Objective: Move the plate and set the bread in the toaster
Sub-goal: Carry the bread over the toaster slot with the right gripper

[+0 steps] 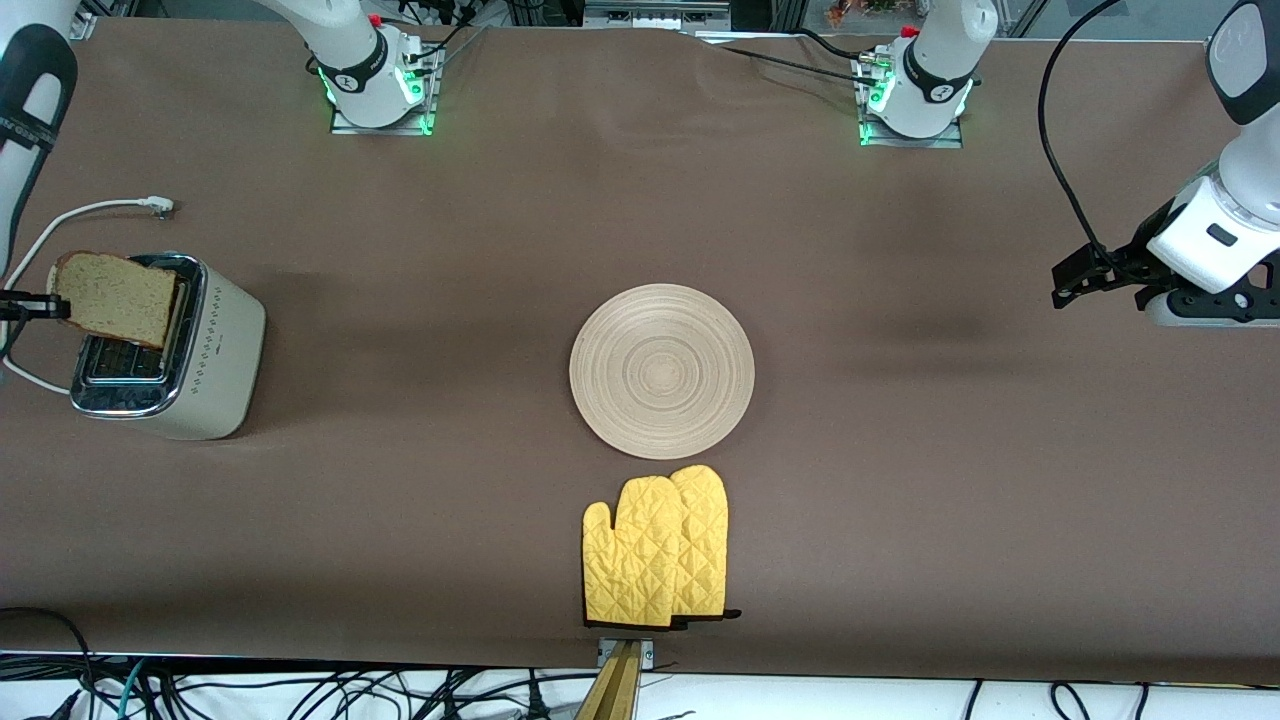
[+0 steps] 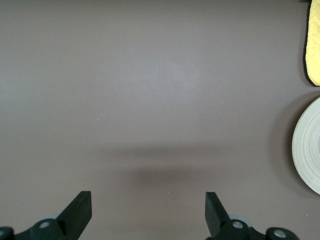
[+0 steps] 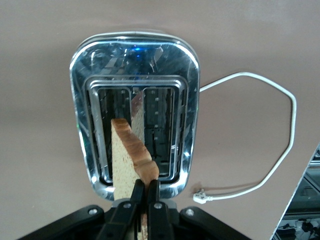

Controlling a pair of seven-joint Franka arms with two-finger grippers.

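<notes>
A: Brown table [image 1: 900, 480]; plate [image 1: 662, 370] at centre, yellow mitts [image 1: 656, 550] at its 6 o'clock.

B: Right gripper [image 3: 145, 187] clamped on bread [image 3: 131, 160] over toaster [image 1: 215, 350]; left gripper [image 2: 148, 212] waiting, fingers apart.

plate [image 1: 661, 370] mid-table, oven mitts [image 1: 656, 549] just nearer the camera, toaster [image 1: 190, 375] at the right arm's end, bread [image 1: 112, 297] above its slots
</notes>
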